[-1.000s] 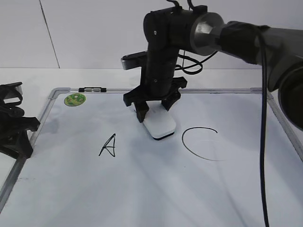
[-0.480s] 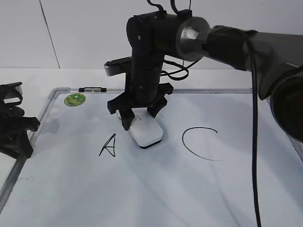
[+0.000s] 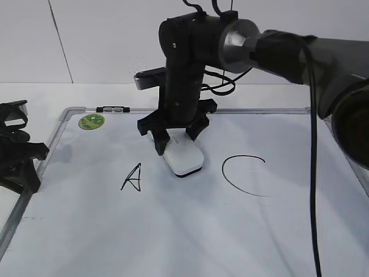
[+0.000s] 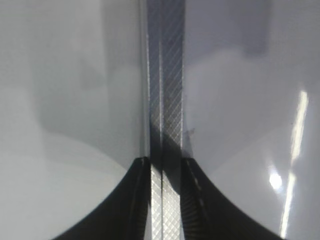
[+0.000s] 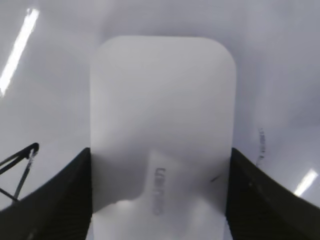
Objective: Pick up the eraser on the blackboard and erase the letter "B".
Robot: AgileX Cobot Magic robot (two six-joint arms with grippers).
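While two black letters are showing on the glossy blackboard, the right claw is gripping one rounded white eraser.

Letter "B" mostly wiped away

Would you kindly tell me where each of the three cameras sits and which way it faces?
Exterior: in front, slanting down on the blackboard; right arm, left pincer.
Left wrist: on the left arm, looking down at the board's frame between dark fingers.
Right wrist: above the eraser, right pincer gripping it.
Exterior and right wrist share the eraser.
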